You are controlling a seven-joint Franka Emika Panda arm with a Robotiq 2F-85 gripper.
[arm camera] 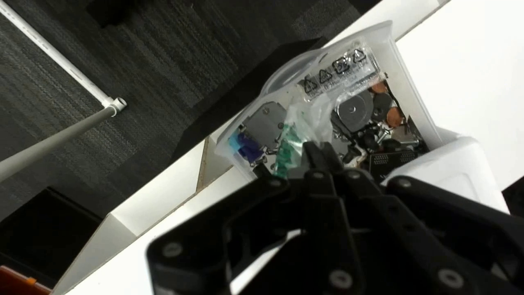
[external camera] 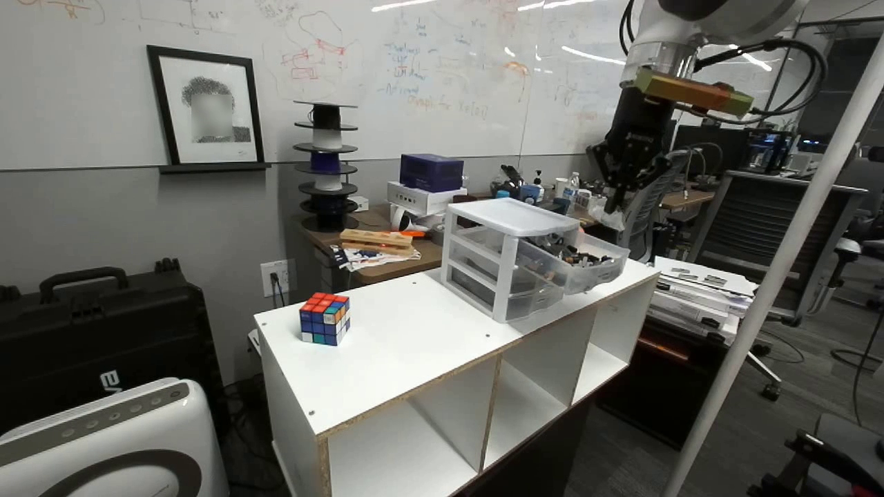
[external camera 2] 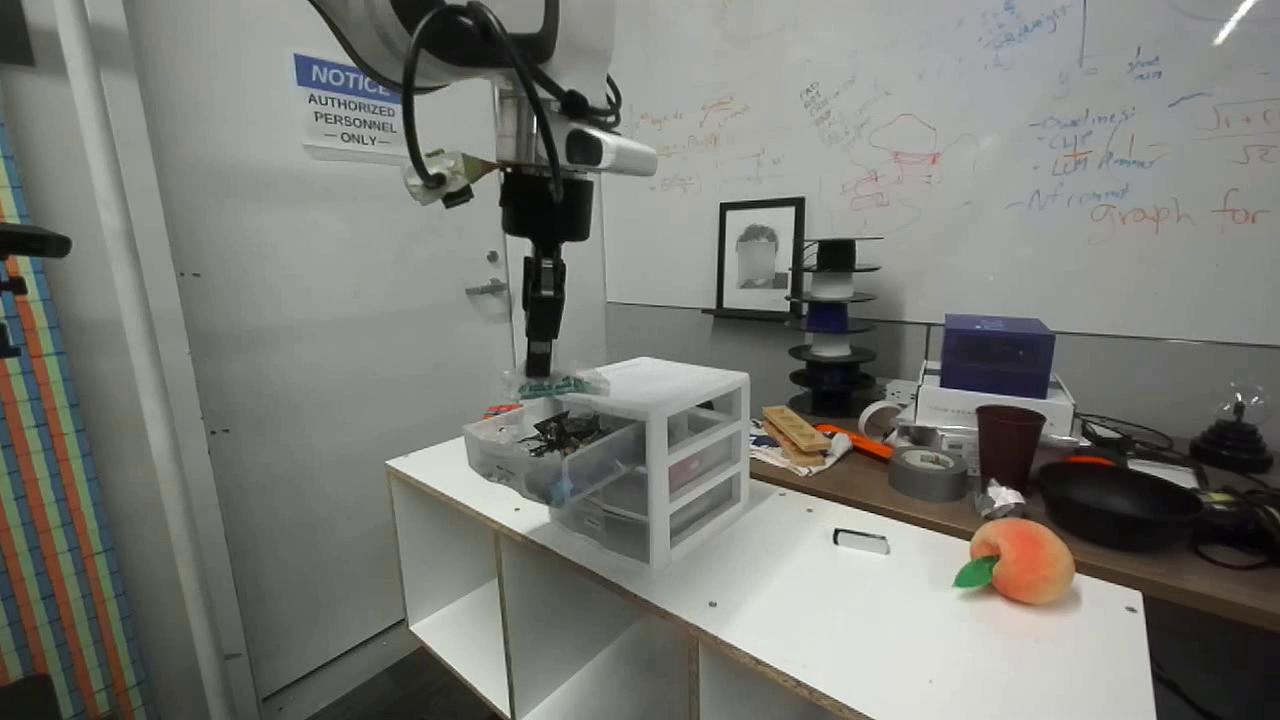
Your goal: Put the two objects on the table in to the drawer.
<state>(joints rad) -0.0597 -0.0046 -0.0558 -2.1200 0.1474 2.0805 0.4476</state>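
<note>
A: Grip state?

B: Black two-finger gripper, fingers pressed together, pinching a clear plastic bag with green contents, presumably one of the two objects. Bag hangs just under the fingers, over the open translucent plastic drawer.

A: Handling?

B: Judged light, limp, slippery; hold a bunched fold, high up.

A: Unclear?

B: Exact pinch point, hidden at the fingertips. Contents blurred. Second object uncertain: multicoloured puzzle cube, orange-pink peach with green leaf, small black-and-white bar, all on the white table, well apart from the fingers.
</note>
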